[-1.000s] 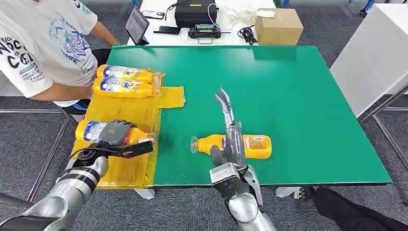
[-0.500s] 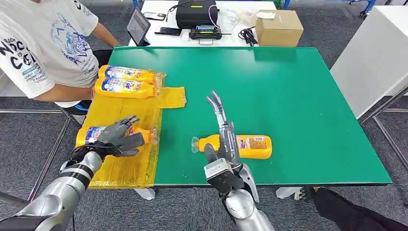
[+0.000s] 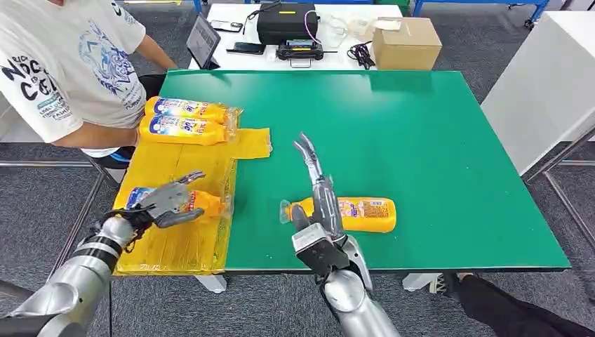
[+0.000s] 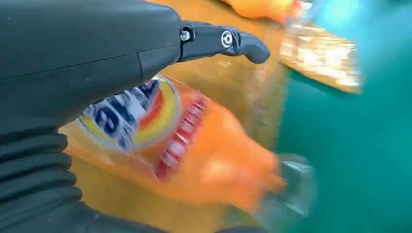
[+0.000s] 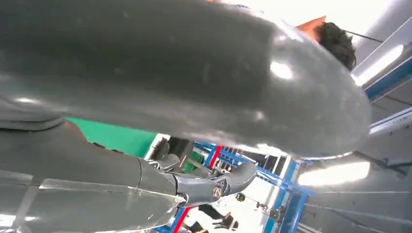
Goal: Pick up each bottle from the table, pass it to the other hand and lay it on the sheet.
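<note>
The green bench [image 3: 421, 140] carries a yellow sheet [image 3: 175, 175] along its left side, with one flap spread onto the green. Three orange bottles lie on the sheet: two side by side at the far end [image 3: 186, 119], touching each other just beside a seated person's arm [image 3: 98, 133], and one near the front edge [image 3: 200, 203]. A fourth bottle [image 3: 365, 214] lies on its side on the bare green, well apart from the sheet, clear cap toward it.

The left hand [image 3: 165, 202] hovers over the label end of the near sheet bottle, fingers spread and holding nothing; whether it touches the bottle I cannot tell. The left wrist view shows that bottle [image 4: 194, 155] blurred, its cap end hard to make out.

The right hand [image 3: 319, 203] stands edge-on over the neck end of the fourth bottle, fingers stretched straight and apart, gripping nothing and hiding part of the label.

Behind the bench a white table holds a cardboard box [image 3: 407, 41], a black case [image 3: 284, 21] and cables, partly cut off.
</note>
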You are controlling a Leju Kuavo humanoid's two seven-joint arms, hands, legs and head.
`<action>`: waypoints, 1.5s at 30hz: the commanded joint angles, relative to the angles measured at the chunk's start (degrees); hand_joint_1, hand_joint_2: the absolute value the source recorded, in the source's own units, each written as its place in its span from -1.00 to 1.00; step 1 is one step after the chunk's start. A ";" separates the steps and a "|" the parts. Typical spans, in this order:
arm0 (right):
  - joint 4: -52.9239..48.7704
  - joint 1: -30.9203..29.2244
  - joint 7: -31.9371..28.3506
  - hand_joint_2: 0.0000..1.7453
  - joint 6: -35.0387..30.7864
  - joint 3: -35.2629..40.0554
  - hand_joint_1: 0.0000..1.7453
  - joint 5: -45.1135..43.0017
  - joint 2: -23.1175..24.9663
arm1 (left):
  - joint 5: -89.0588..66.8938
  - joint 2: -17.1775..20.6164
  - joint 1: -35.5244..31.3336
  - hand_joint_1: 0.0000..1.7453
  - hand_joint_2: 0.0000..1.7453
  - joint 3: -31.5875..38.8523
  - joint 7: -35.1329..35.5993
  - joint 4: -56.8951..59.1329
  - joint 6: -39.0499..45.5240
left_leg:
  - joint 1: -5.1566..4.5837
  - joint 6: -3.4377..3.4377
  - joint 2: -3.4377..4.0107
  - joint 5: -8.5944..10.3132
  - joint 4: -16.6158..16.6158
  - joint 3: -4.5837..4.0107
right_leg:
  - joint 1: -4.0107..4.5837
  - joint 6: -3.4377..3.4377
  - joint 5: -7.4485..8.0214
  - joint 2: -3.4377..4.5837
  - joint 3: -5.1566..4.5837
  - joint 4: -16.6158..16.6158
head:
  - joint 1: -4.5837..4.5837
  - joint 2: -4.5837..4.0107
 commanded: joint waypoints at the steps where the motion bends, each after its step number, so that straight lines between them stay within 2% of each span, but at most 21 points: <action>1: 4.90 -1.42 -0.04 -1.00 -1.81 1.26 -1.00 1.41 -1.10 | 19.42 -8.06 8.13 -1.00 -1.00 9.39 -3.52 -6.89 3.25 | -0.01 -0.03 0.09 0.00 -0.07 0.11 | -0.01 -0.04 0.00 0.03 0.04 -0.07 | 0.00 0.00; 3: 4.61 -1.16 0.89 -1.00 -2.29 1.42 -1.00 2.81 -1.45 | 23.37 -9.20 8.12 -1.00 -1.00 10.89 -3.09 -8.71 5.35 | 0.05 -0.06 0.04 0.00 -0.03 0.01 | 0.06 -0.08 0.00 -0.07 -0.04 -0.09 | 0.00 0.00; 4: 4.89 -1.32 2.27 1.00 -2.89 1.95 -1.00 5.22 -2.11 | 24.27 -9.77 8.01 -1.00 1.00 10.53 -3.13 -10.24 9.71 | 0.03 -0.03 0.01 0.01 0.00 -0.04 | 0.04 -0.05 0.00 -0.06 -0.09 -0.07 | 0.02 0.00; 5: 5.28 -1.38 3.33 1.00 -3.00 2.02 -1.00 6.50 -2.49 | 24.46 -10.01 8.01 -1.00 1.00 9.43 -3.21 -11.84 13.40 | 0.09 -0.06 -0.09 0.02 0.03 -0.16 | 0.11 -0.09 0.02 -0.15 -0.14 -0.10 | 0.02 0.00; 6: 7.25 -2.49 8.55 1.00 -1.25 2.73 -1.00 10.08 -3.83 | 23.35 -10.60 8.59 -1.00 1.00 8.90 -5.48 -15.32 21.72 | 0.06 -0.02 -0.13 0.05 0.01 -0.24 | 0.07 -0.07 0.02 -0.17 -0.24 -0.09 | 0.00 0.00; 9: 13.05 -5.70 14.24 1.00 -0.42 2.00 -1.00 15.65 -6.03 | 22.52 -11.30 11.18 -1.00 1.00 7.97 -7.64 -23.88 31.83 | 0.11 -0.04 0.04 0.03 0.03 -0.36 | 0.13 -0.07 0.09 -0.03 -0.37 -0.12 | 0.02 0.00; 11: 16.87 -8.23 17.90 1.00 1.02 2.64 -1.00 19.70 -7.58 | 28.15 -12.59 14.62 -1.00 1.00 8.08 -9.43 -33.22 34.90 | 0.12 -0.05 0.21 -0.01 0.04 -0.40 | 0.14 -0.08 0.10 0.04 -0.47 -0.10 | -0.02 0.00; 14: 21.76 -12.23 22.29 1.00 5.54 2.96 -1.00 22.46 -10.74 | 30.29 -12.86 19.10 -1.00 1.00 5.51 -9.43 -40.38 35.72 | 0.10 -0.03 0.30 -0.03 0.06 -0.50 | 0.12 -0.06 0.09 0.06 -0.55 -0.12 | 0.00 0.00; 16: 22.55 -13.19 22.88 1.00 6.86 2.68 -1.00 22.64 -12.03 | 30.55 -12.95 20.17 -1.00 1.00 4.96 -9.37 -41.61 35.84 | 0.03 0.00 0.28 0.00 0.03 -0.57 | 0.05 -0.01 0.09 0.04 -0.66 -0.09 | -0.02 0.00; 17: 23.05 -13.72 24.45 1.00 10.06 2.82 -1.00 21.63 -13.20 | 30.73 -12.99 20.45 -1.00 1.00 5.01 -9.43 -41.62 36.71 | 0.08 -0.02 0.24 -0.05 0.06 -0.51 | 0.11 -0.05 0.04 0.00 -0.56 -0.10 | 0.00 0.00; 21: 23.22 -13.79 24.46 1.00 10.33 3.00 -1.00 21.65 -13.69 | 30.76 -12.90 20.29 -1.00 1.00 5.11 -9.43 -41.26 37.26 | 0.08 -0.03 0.19 -0.03 0.09 -0.69 | 0.09 -0.05 0.05 0.02 -0.71 -0.08 | 0.00 0.00; 27: 23.87 -12.87 27.44 1.00 12.51 2.80 -1.00 21.17 -16.92 | 30.79 -12.76 20.25 -1.00 1.00 4.74 -9.43 -38.00 37.83 | 0.05 -0.03 0.05 -0.01 0.05 -0.72 | 0.08 -0.07 0.01 -0.12 -0.74 -0.08 | 0.00 0.00; 34: 24.86 -12.73 27.20 1.00 13.22 2.62 -1.00 20.40 -17.16 | 31.04 -12.84 20.05 -1.00 1.00 4.55 -9.43 -37.51 38.05 | 0.02 -0.01 0.10 0.01 0.06 -0.84 | 0.04 -0.03 0.05 -0.07 -0.89 -0.04 | 0.00 0.00; 38: 27.40 -12.80 27.76 1.00 16.02 5.09 -1.00 19.58 -19.41 | 31.28 -13.02 18.58 -1.00 1.00 4.21 -8.87 -33.58 36.51 | 0.07 -0.05 0.08 -0.03 0.06 -0.72 | 0.10 -0.09 0.01 -0.11 -0.72 -0.09 | -0.02 0.00; 45: 27.93 -11.66 27.97 1.00 16.14 6.33 -1.00 19.80 -21.72 | 31.21 -13.06 17.62 -1.00 1.00 3.43 -8.93 -29.71 36.30 | 0.06 -0.03 -0.01 0.00 0.04 -0.72 | 0.09 -0.06 0.01 -0.20 -0.72 -0.12 | -0.02 0.00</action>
